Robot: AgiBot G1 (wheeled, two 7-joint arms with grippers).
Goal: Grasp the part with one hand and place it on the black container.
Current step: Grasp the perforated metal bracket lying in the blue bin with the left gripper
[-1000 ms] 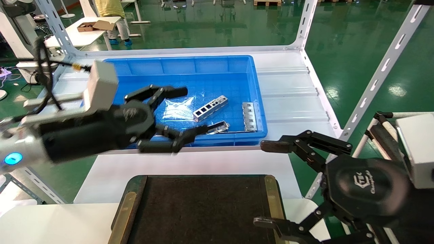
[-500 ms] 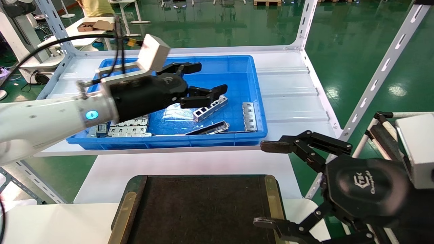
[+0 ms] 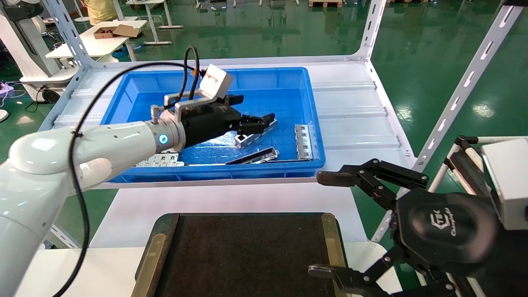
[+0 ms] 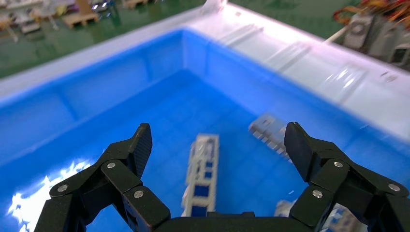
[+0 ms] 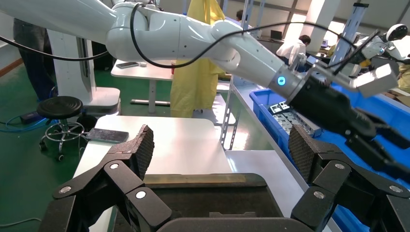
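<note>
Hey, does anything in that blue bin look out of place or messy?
Nothing looks damaged or spilled. The metal pieces just lie loose at different angles in the blue bin. The part lies flat, and the open left claw is lined up over it.

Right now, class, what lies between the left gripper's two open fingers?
In the left wrist view, the part lies lengthwise between the left gripper fingers, on the blue bin floor; other metal pieces lie nearby.
</note>
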